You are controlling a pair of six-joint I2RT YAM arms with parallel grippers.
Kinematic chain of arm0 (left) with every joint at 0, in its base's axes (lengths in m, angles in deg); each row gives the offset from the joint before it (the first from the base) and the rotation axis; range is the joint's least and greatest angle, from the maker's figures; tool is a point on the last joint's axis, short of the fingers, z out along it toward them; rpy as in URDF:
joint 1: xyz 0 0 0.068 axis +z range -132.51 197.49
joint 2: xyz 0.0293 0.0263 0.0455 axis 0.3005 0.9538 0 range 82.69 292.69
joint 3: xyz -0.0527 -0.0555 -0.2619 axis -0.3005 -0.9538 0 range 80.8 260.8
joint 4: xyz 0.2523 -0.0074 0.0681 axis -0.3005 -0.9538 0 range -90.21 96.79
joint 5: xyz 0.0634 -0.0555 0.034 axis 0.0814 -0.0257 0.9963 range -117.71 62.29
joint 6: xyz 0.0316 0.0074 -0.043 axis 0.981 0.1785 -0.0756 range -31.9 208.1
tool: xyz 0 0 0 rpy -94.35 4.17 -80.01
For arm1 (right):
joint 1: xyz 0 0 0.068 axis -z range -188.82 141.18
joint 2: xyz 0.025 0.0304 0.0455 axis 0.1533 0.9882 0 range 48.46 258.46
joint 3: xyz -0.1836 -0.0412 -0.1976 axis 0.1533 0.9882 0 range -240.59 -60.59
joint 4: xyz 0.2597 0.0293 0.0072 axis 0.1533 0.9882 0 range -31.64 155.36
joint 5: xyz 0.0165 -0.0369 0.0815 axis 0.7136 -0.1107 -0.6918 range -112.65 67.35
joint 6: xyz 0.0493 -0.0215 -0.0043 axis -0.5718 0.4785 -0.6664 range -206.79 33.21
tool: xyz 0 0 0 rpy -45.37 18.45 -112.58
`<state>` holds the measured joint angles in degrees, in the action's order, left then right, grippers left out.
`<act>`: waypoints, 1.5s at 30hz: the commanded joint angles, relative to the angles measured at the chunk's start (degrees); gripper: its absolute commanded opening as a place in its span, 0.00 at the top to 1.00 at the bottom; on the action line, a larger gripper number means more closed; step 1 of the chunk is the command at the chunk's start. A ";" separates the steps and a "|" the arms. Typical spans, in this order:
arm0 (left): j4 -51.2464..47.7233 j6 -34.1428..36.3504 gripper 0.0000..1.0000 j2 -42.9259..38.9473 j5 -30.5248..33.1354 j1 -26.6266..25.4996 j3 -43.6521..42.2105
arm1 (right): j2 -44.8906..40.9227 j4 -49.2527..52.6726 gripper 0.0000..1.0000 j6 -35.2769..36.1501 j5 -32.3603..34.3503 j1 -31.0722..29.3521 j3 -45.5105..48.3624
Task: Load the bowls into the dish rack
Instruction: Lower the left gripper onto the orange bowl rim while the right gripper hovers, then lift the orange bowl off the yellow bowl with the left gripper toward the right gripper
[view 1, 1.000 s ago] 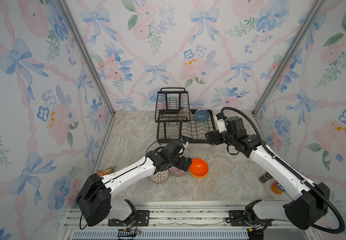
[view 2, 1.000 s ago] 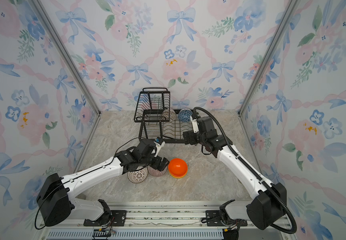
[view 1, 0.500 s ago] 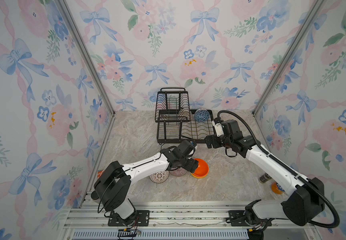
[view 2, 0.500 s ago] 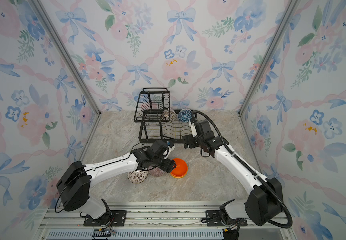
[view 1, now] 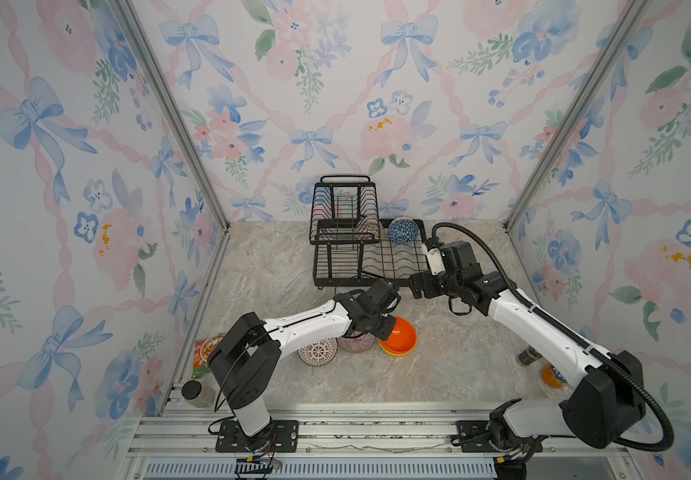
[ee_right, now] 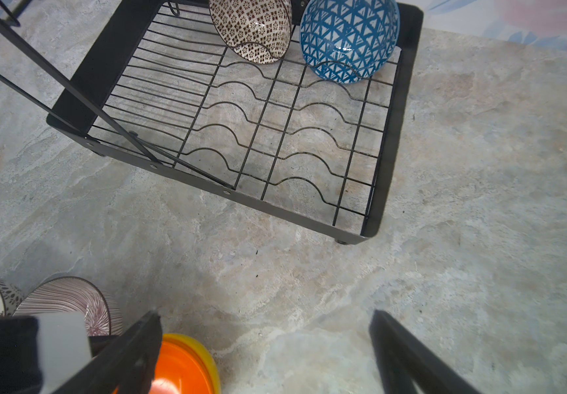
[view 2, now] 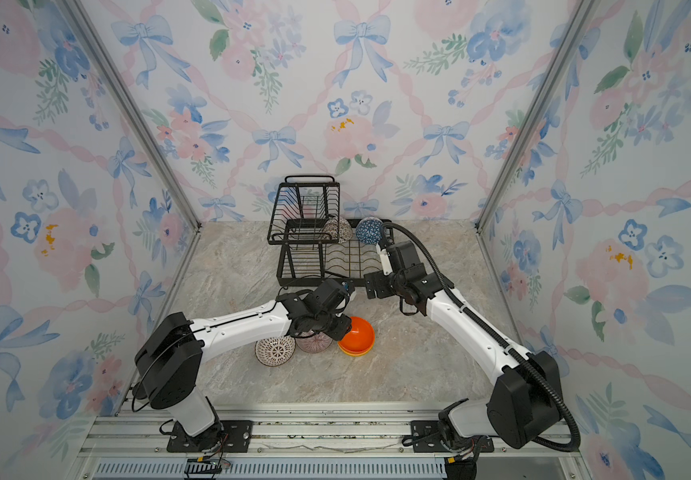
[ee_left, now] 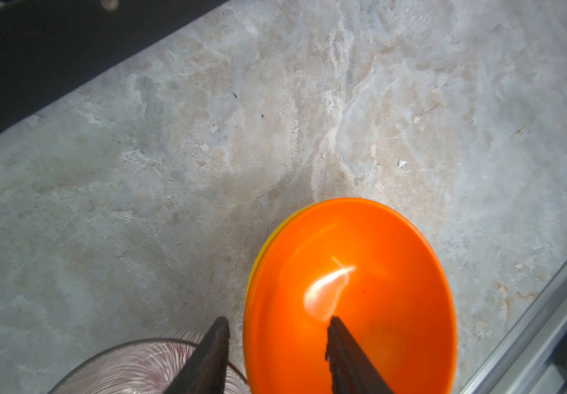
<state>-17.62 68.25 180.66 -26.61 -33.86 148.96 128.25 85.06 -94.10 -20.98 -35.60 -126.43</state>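
Dish rack [ee_right: 408,102]: mosaic bowl [ee_right: 251,27], blue bowl [ee_right: 348,37] tilted in far slots. Orange bowl [ee_left: 360,290] nested in yellow bowl [ee_right: 212,361] on table [ee_right: 479,238], beside striped bowl [ee_right: 63,296]. Left gripper [ee_left: 277,324]: jaws part-open astride orange bowl rim, not clamped. Right gripper [ee_right: 265,341]: jaws wide, empty, above table near rack.

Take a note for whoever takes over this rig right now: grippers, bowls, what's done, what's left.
Left gripper: part-open and closing, jaws astride the orange bowl's rim, not clamped.
Right gripper: open, empty, above the table before the dish rack.
Done: brown mosaic bowl and blue triangle bowl stand in the rack.
To do: orange bowl, the yellow bowl under it, pink striped bowl, white lattice bowl, all on the table.
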 commanded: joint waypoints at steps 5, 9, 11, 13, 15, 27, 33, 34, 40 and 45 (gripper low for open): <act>-3.20 0.96 0.68 1.52 4.06 -0.42 1.27 | -0.57 -0.68 0.03 0.04 -0.75 -0.26 1.59; -3.27 0.97 0.78 1.55 4.00 -0.47 1.49 | -0.77 -0.84 0.03 0.03 -0.71 -0.26 2.02; -3.25 0.97 0.85 1.56 3.90 -0.50 1.64 | -0.86 -0.85 0.03 0.05 -0.68 -0.26 2.12; -3.24 1.05 0.91 1.50 3.73 -0.50 1.71 | -0.86 -0.85 0.03 0.09 -0.62 -0.28 2.21; -3.21 1.09 0.95 1.43 3.73 -0.46 1.86 | -0.95 -0.93 0.03 0.11 -0.53 -0.15 2.28; -3.58 1.71 1.00 -0.31 4.95 -0.50 3.51 | -1.73 -1.05 0.03 0.11 -0.66 0.06 3.17; -3.67 2.26 1.00 -2.34 6.21 -0.49 4.76 | -3.04 -1.05 0.03 -0.01 -1.47 0.57 3.62; -3.59 2.34 1.00 -2.70 6.74 -0.45 4.87 | -3.38 -1.03 0.03 -0.11 -1.79 0.68 3.59; -3.50 2.57 1.00 -4.45 11.45 -0.24 5.81 | -6.31 -1.70 0.03 -1.87 -7.09 1.95 4.28; -3.32 1.00 1.00 -6.14 15.61 -0.20 7.38 | -8.87 -1.98 0.03 -3.88 -12.44 2.54 4.38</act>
<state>-20.87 70.00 177.32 -14.94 -34.13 154.34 121.10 83.79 -95.98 -28.98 -33.50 -122.54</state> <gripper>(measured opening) 0.049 0.967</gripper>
